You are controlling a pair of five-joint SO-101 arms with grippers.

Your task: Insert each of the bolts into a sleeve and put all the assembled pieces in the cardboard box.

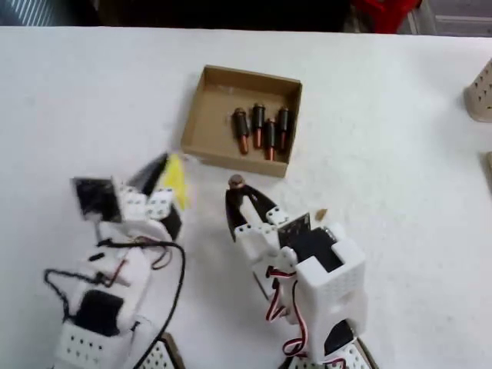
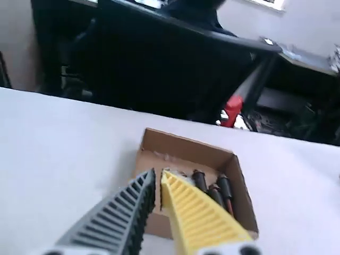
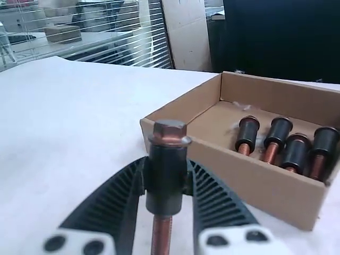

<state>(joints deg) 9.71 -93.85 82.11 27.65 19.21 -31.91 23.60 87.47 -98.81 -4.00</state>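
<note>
High view: the cardboard box (image 1: 198,127) sits open on the white worktop (image 1: 92,92), ahead of both arms. Four assembled pieces (image 1: 258,121) lie side by side on its floor, toward the side nearer the right arm, each a copper-coloured bolt through a dark sleeve. The right tool (image 1: 237,192), with black fingers, stands just short of the box's near wall. It is clenched on a fifth assembled piece (image 1: 236,182), held upright with the bolt head on top. In the right wrist view the two ribbed fingers (image 3: 212,196) press on either side of the black sleeve (image 3: 166,178). The hexagonal head sits just above the sleeve, and the copper shank runs down out of it between the fingers. This piece is outside the box, which lies just behind it. The left tool (image 1: 171,160), one finger grey and one yellow, hovers beside the box's near left corner. In the left wrist view its fingertips are drawn together with only a thin slit between them, grasping nothing and pointing at the box's near wall. A small brown scrap (image 1: 320,214) lies on the worktop just beside the right arm. A pale perforated block (image 1: 480,92) stands at the far right edge, well apart from the box.
</note>
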